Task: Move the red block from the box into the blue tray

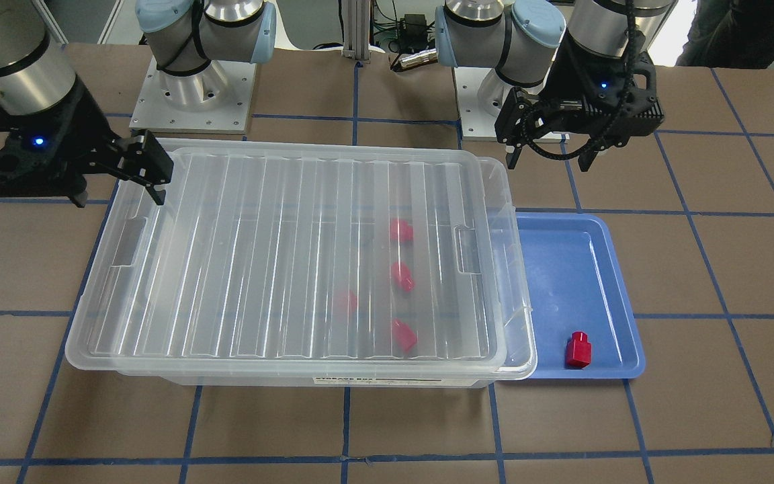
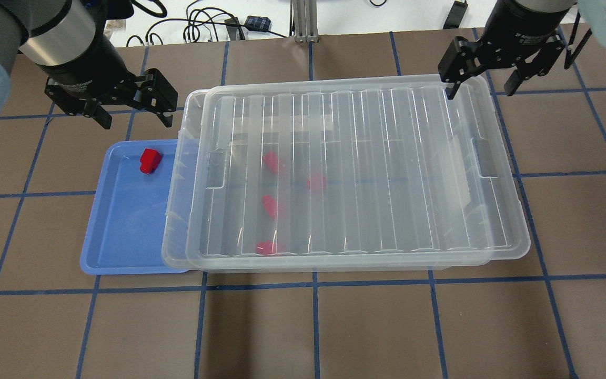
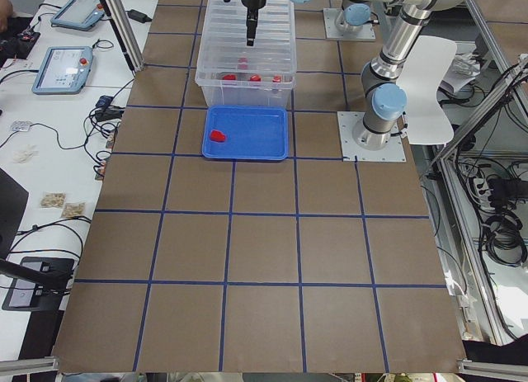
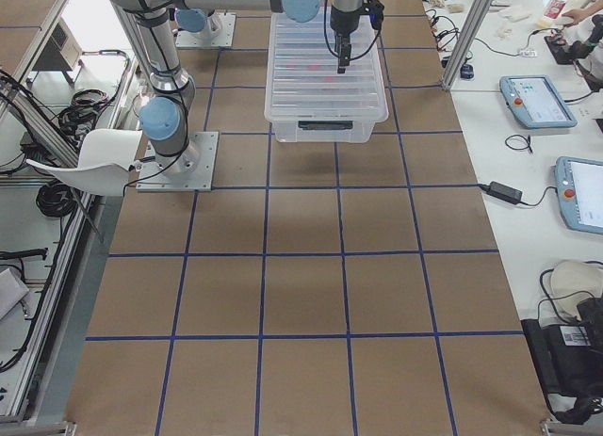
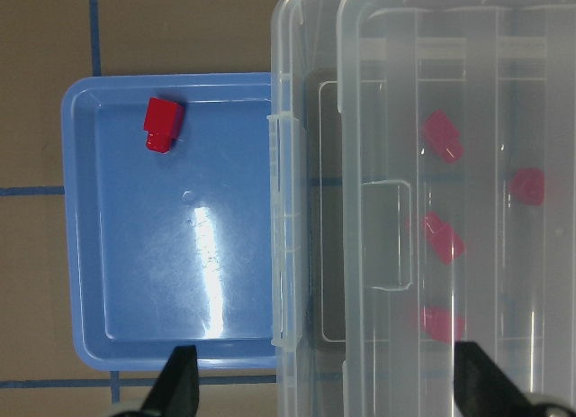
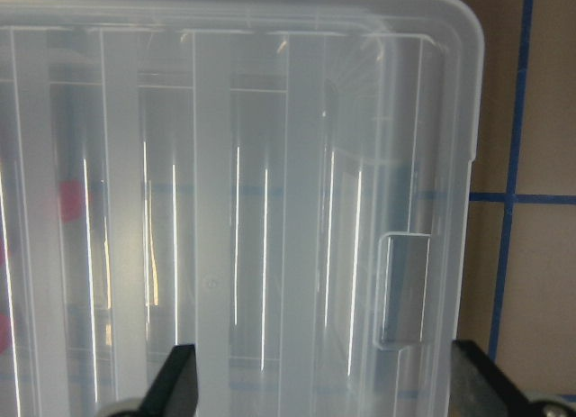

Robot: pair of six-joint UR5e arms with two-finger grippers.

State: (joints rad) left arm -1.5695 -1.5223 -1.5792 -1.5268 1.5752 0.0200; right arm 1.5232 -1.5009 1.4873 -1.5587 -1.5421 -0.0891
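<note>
Overhead exterior: left hand (image 2: 135,118) and right hand (image 2: 480,90) both spread, red block (image 2: 150,160) lying in blue tray (image 2: 124,226) beside the box (image 2: 175,231).

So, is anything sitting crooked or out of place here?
The lid sits shifted sideways on the box, leaving a strip uncovered beside the tray. The box's rim also overhangs the tray's edge. Nothing looks spilled or broken.

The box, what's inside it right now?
Through the lid, four red blocks show as blurred shapes, all in the half of the box nearest the tray. The ribbed lid hides how each lies, and whether anything smaller is there.
</note>
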